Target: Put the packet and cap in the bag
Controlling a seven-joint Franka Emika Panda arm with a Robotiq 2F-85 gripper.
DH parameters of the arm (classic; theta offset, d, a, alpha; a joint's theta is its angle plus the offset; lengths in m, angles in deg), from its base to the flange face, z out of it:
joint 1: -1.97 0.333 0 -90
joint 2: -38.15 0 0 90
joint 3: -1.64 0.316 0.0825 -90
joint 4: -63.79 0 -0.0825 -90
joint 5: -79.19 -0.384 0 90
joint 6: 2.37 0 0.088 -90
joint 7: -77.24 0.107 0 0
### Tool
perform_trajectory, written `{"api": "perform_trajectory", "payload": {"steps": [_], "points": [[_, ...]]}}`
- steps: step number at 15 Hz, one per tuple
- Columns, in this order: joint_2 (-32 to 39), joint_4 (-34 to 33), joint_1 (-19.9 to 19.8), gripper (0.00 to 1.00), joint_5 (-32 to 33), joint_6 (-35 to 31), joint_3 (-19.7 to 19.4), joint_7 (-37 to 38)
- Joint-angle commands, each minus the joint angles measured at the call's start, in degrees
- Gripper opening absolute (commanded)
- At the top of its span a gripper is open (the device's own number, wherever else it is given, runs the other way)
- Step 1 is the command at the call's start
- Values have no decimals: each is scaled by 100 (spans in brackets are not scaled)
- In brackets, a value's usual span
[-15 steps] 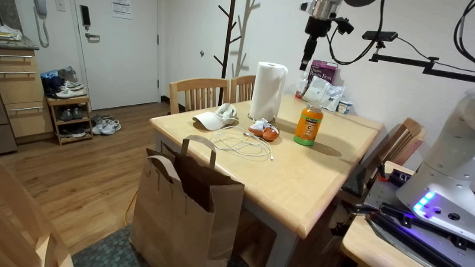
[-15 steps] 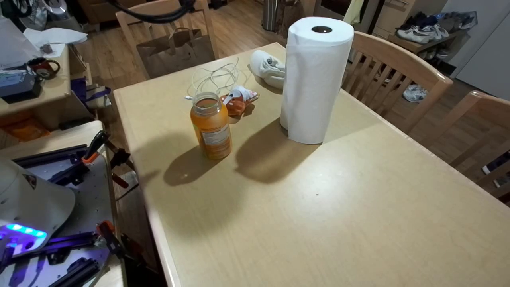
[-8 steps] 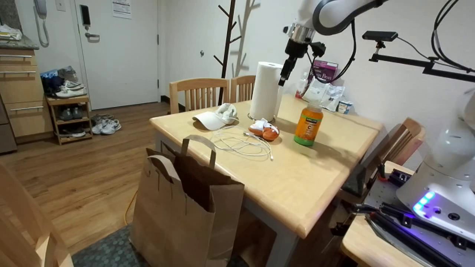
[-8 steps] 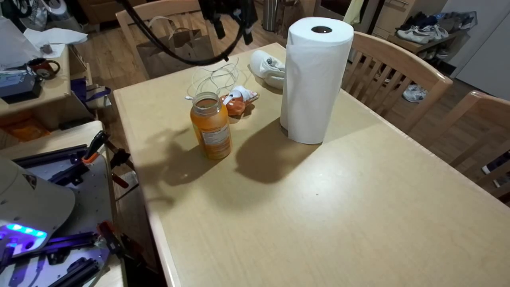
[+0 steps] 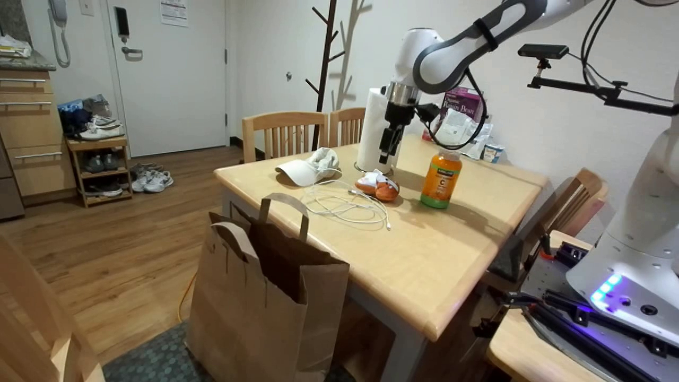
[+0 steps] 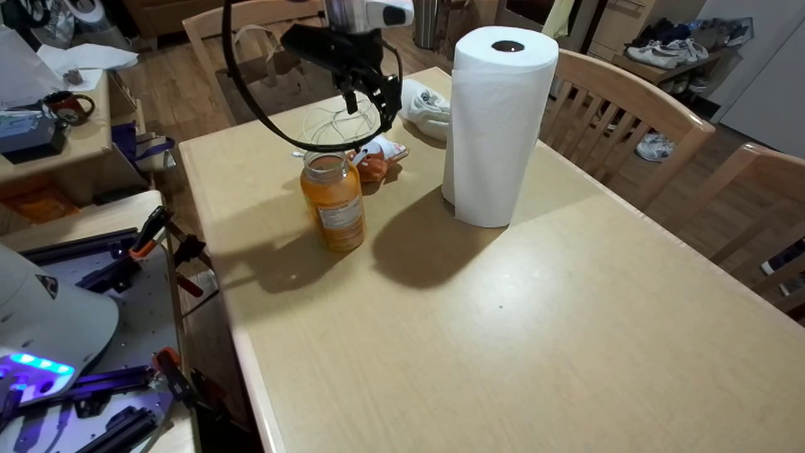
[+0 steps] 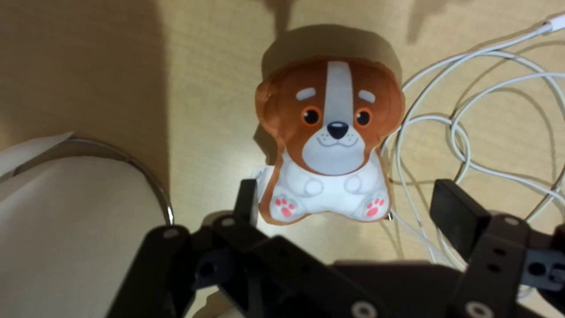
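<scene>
The packet (image 5: 377,185) looks like a flat dog-shaped stuffed item, orange-brown and white. It lies face up on the table in the wrist view (image 7: 331,141) and shows in an exterior view (image 6: 377,157). My gripper (image 5: 384,158) is open and empty, a little above the packet. In the wrist view its fingertips (image 7: 346,201) stand wide apart, one on either side of the packet's lower end. The whitish cap (image 5: 305,171) lies by the table's far corner, and also shows in an exterior view (image 6: 424,113). The brown paper bag (image 5: 249,313) stands open on a chair beside the table.
A paper-towel roll (image 6: 500,138) stands close to the packet. An orange bottle (image 5: 441,180) stands on its other side. A white cable (image 7: 459,128) lies coiled against the packet. A cereal box (image 5: 462,101) and pouches stand at the wall end of the table (image 6: 534,352).
The arm has come down and across the table. My gripper has moved from high up on the orange bottle's side of the towel roll to low above the packet. The packet, cap and bag have not moved.
</scene>
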Motion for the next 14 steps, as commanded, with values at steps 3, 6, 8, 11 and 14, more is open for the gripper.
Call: {"api": "perform_trajectory", "payload": {"steps": [3, 6, 8, 11, 14], "points": [[632, -364, -51, 100, -199, -2, 75, -116], [774, -364, -55, 100, -102, -183, 44, -131], [845, -358, -52, 100, -55, -227, 21, -130], [910, -377, -79, 100, -104, -262, 45, -185], [958, -427, -50, 100, -48, -191, 33, -167]]}}
